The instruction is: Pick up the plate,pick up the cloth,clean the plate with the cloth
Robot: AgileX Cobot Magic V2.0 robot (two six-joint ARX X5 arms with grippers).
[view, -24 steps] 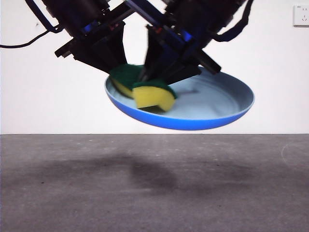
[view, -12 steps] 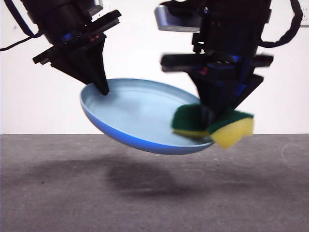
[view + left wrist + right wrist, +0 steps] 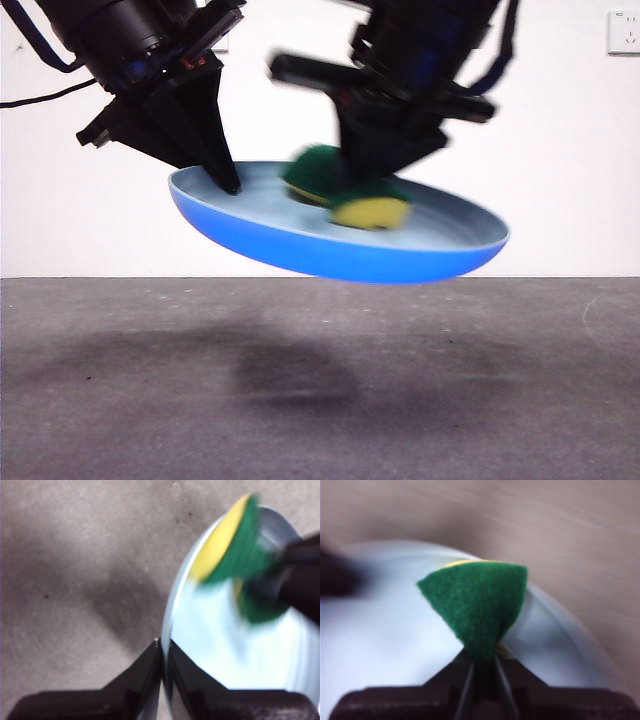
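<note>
Left gripper (image 3: 163, 652) pinches the light-blue plate (image 3: 300, 250) rim, held above the table (image 3: 320, 400). Right gripper (image 3: 483, 667) clamps the folded sponge (image 3: 345, 190) against the plate's inside.

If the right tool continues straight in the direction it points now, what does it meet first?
Probably the plate: the right tool pinches the cloth and points down into the plate's inside, so the cloth presses the pale surface first. Motion blur leaves the contact uncertain.

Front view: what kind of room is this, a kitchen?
Probably a lab or test bench, not a kitchen: a bare grey tabletop, a plain white wall with one socket, and no sink in view.
</note>
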